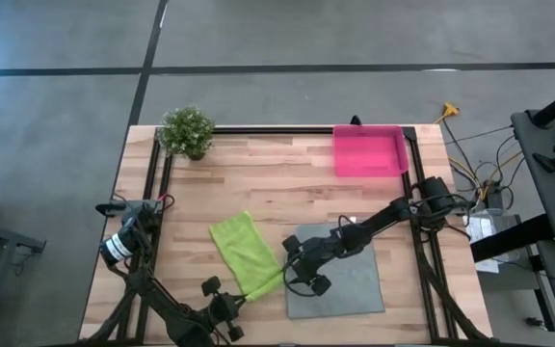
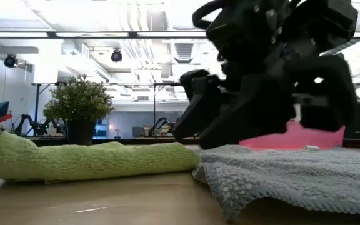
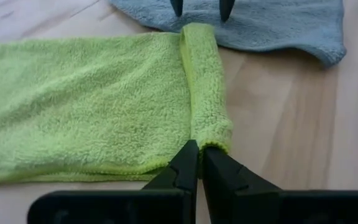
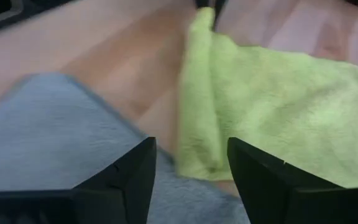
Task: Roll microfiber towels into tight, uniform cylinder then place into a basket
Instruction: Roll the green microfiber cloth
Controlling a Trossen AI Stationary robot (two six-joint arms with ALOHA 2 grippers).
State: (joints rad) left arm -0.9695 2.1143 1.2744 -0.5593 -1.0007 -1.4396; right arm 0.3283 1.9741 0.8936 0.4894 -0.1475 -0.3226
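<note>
Lime green microfiber towel (image 1: 242,253), lower centre on the worktop, has one edge rolled. Left hand (image 3: 199,163) pinches that roll's end; right hand (image 4: 191,165) hovers spread at the other. Next: roll evenly onward.

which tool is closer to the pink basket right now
The right. The right tool hangs over the grey towel's edge by the green towel, mid-table on the side of the basket. The left tool pinches the green towel's rolled end at the table's near edge, farther off.
</note>
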